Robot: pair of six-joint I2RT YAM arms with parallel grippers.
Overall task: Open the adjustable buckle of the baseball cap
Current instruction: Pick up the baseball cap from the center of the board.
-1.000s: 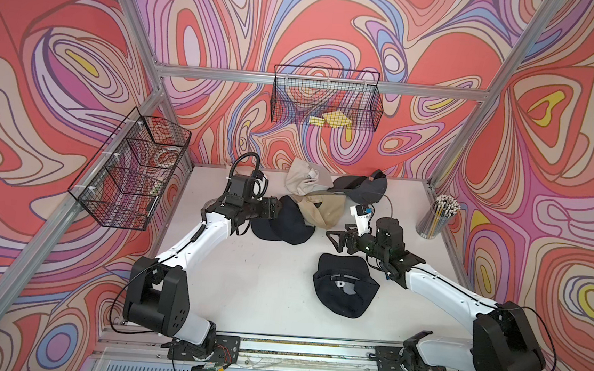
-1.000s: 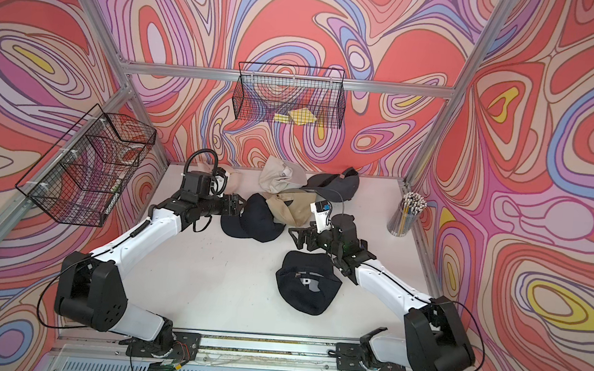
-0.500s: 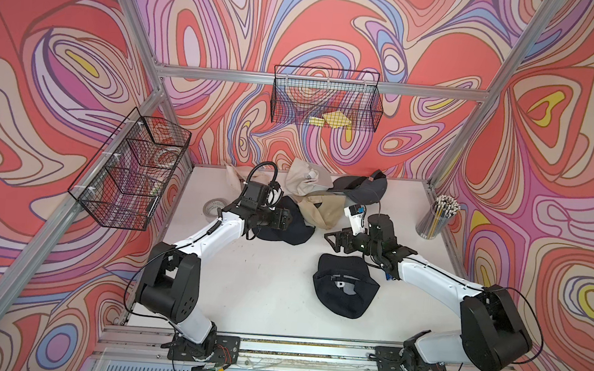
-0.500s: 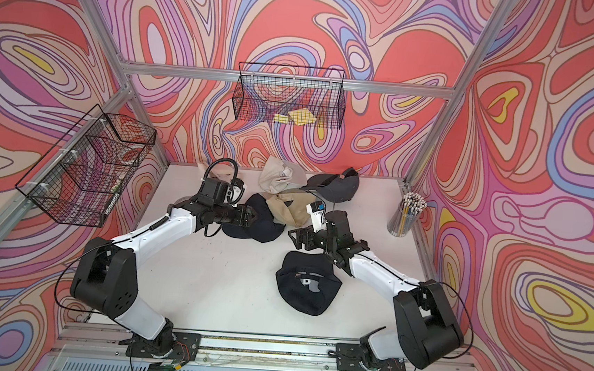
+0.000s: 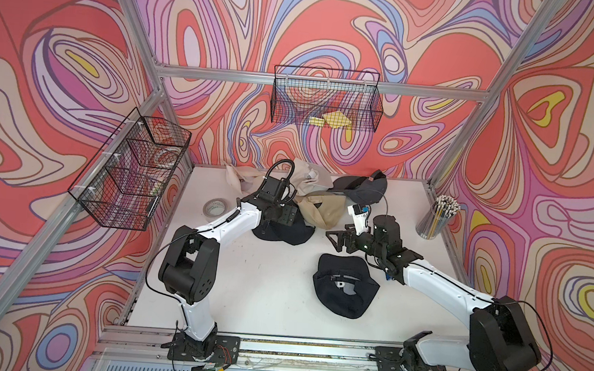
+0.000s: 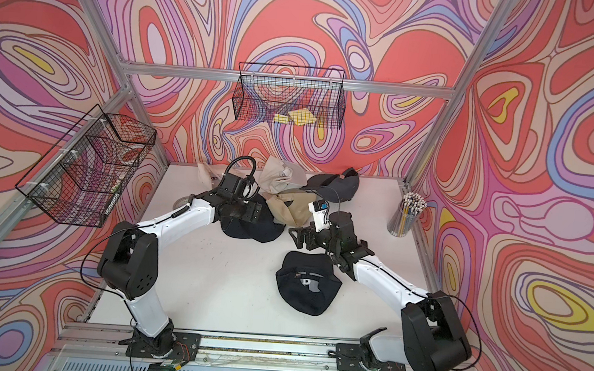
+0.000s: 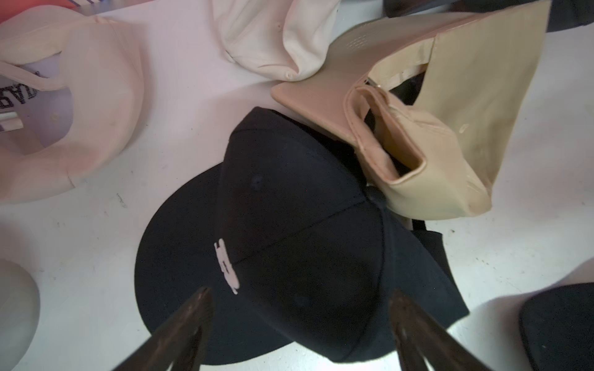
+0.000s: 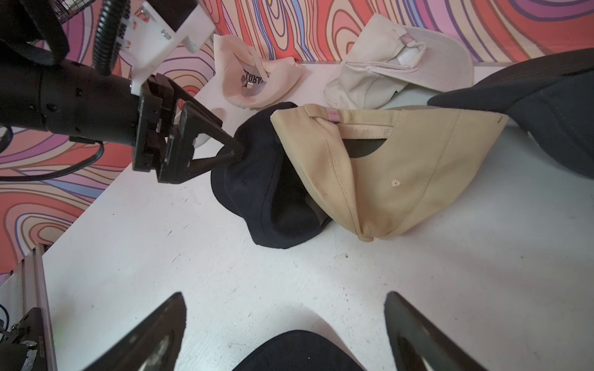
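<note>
A black wire basket [image 5: 129, 173] hangs on the left wall over the table's left edge. Below it, a grey roll of tape [image 5: 215, 207] lies flat close to that edge. The left gripper [image 7: 300, 300] hangs over the dark navy baseball cap with a white logo [image 7: 289, 208], its fingers spread wide and their tips at the crown. This cap sits mid-table toward the back, with a tan cotton cap [image 5: 326, 210] overlapping its far side; its buckle cannot be made out.

A pale pink cap [image 5: 236, 180], a cream cap [image 5: 307, 180] and a dark grey cap [image 5: 364, 188] crowd the back edge. The right gripper [image 8: 284, 295] hovers over bare table with its fingers wide apart, between the navy cap and a black upturned cap [image 5: 345, 291] nearer the front. A clear cup of pencils [image 5: 438, 219] stands by the right edge.

The front left of the white table [image 5: 250, 298] is open; its surface is scuffed with small dark marks. The walls carry red, pink and purple swirls behind aluminium posts. A second wire basket [image 5: 325, 103] hangs on the back wall.
</note>
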